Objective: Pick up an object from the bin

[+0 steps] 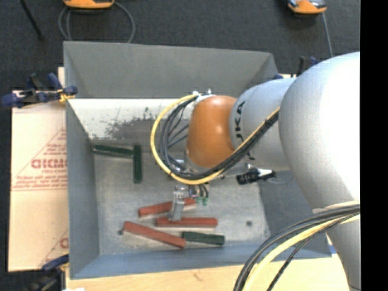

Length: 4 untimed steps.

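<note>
My gripper (177,210) hangs low in the middle of the bin, its grey fingertip reaching down onto a short red-brown bar (159,209). Just below it lies a second red-brown bar (195,222). A longer red-brown bar (154,234) lies slanted toward the front left, meeting a dark green bar (205,239) at its right end. The orange cover hides most of the gripper body.
Two dark green bars lie at right angles to each other at the back left of the bin floor. The arm with its orange cover and looped cables reaches in from the right and covers the bin's right half.
</note>
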Each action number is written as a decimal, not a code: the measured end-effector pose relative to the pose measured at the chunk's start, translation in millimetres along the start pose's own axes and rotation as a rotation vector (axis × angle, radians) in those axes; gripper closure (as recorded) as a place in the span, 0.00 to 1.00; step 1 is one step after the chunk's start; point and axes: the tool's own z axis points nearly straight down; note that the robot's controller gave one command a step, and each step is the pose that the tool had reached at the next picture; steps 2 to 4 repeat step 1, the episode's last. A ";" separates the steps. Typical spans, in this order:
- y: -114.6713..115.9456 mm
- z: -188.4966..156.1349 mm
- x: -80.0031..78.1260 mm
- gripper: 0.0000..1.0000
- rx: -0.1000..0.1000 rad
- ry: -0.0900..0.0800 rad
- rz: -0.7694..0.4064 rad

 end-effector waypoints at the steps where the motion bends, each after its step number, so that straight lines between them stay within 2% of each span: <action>1: -0.1 -0.1 0.0 1.00 0.000 0.002 0.000; 4: -0.1 -0.1 0.0 1.00 0.000 0.002 0.000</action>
